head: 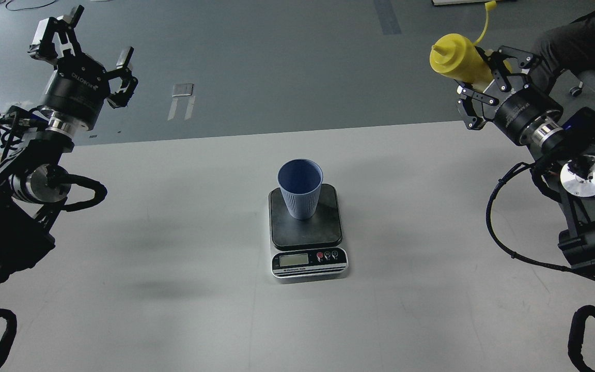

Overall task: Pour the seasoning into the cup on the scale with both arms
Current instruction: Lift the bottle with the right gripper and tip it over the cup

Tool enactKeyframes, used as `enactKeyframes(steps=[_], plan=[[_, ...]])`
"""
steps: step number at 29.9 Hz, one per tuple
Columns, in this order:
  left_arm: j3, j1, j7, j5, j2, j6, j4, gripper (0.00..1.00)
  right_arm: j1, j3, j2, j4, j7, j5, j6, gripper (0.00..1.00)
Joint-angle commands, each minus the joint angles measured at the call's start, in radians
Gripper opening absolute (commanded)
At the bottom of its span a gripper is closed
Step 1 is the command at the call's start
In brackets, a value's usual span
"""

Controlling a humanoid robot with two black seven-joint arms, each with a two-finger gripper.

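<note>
My right fingers (483,82) grip the bottle (457,59) tilted, nozzle left, far right of the cup (300,188) on the scale (308,243) mid-bench, my left fingers (83,44) spread empty, so squeezing early would likely spill short onto the bench (173,258).

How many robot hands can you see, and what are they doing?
2. The left end effector is up at the far left, open and empty. The right end effector is up at the far right, shut on the yellow bottle. None seem hidden.
</note>
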Motion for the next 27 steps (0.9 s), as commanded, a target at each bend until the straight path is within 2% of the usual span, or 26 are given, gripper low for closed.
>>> enactKeyframes(steps=[1, 6, 12, 27], plan=[[0.000, -0.002, 0.000, 0.001, -0.001, 0.000, 0.000, 0.98, 0.084, -0.097, -0.001, -0.003, 0.001, -0.141, 0.000, 0.42], [0.000, -0.002, 0.000, 0.000, -0.001, 0.000, 0.000, 0.98, 0.141, -0.214, 0.004, -0.003, 0.003, -0.372, 0.001, 0.42], [0.000, -0.002, 0.000, 0.000, -0.001, 0.000, 0.000, 0.98, 0.171, -0.329, 0.007, 0.011, 0.003, -0.537, 0.006, 0.42], [0.002, 0.000, 0.000, 0.000, -0.001, 0.000, 0.000, 0.98, 0.348, -0.603, 0.001, 0.074, 0.001, -0.635, 0.020, 0.43]])
